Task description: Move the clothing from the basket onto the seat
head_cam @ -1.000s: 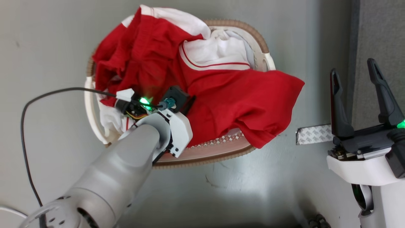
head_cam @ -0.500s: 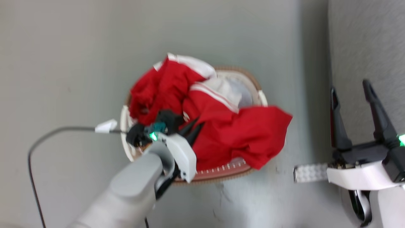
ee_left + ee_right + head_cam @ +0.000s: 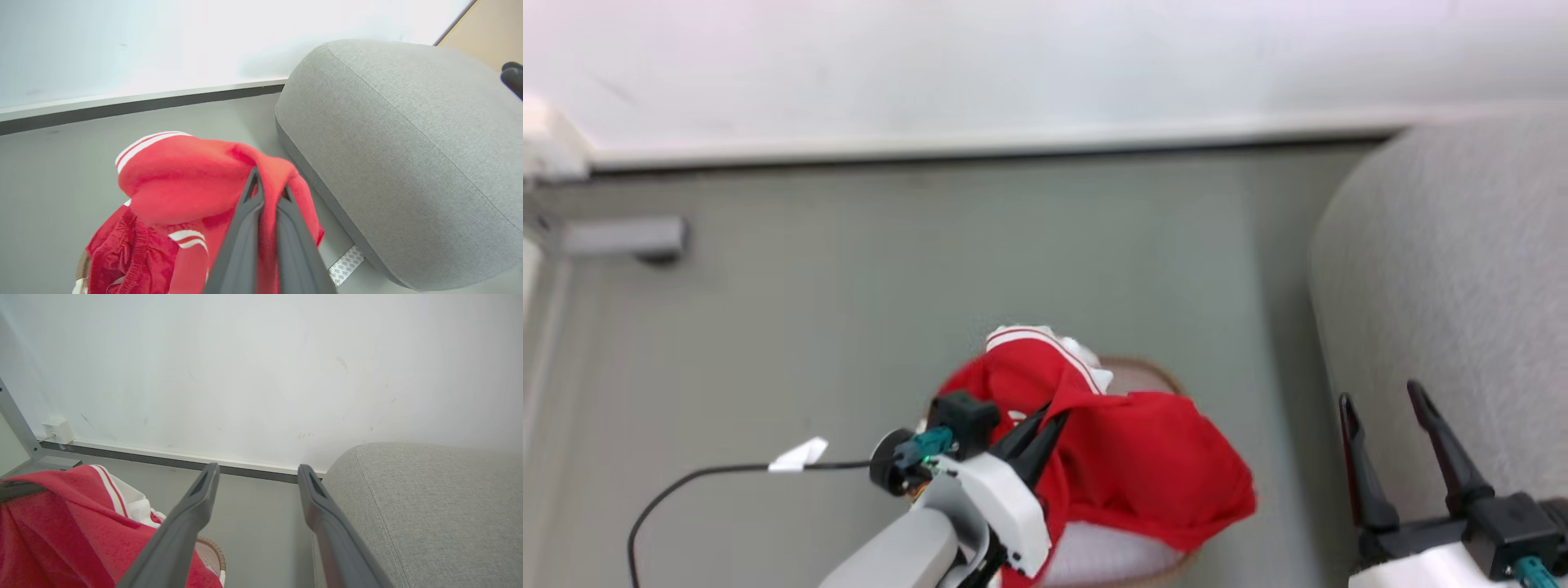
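Note:
My left gripper [image 3: 1045, 416] is shut on a fold of the red clothing [image 3: 1143, 465], which hangs from it above the basket [image 3: 1147, 374]. In the left wrist view the dark fingers [image 3: 253, 216] pinch the red cloth [image 3: 184, 175], and more red garments [image 3: 130, 249] lie below in the basket. The grey seat [image 3: 1462, 286] stands to the right, apart from the cloth; it also fills the right of the left wrist view [image 3: 408, 143]. Beside the seat, my right gripper [image 3: 1380, 394] stands open with nothing between its fingers [image 3: 196, 514].
A white wall with a baseboard [image 3: 980, 147] runs behind the basket. The grey metal foot of a frame sits on the floor at the far left. A black cable [image 3: 727, 472] trails from my left wrist. A patterned tape strip [image 3: 345, 265] lies by the seat's base.
The head camera has tilted up, bringing the wall into view. My left gripper, shut on the red clothing, has lifted a garment up out of the basket. The right gripper stays open.

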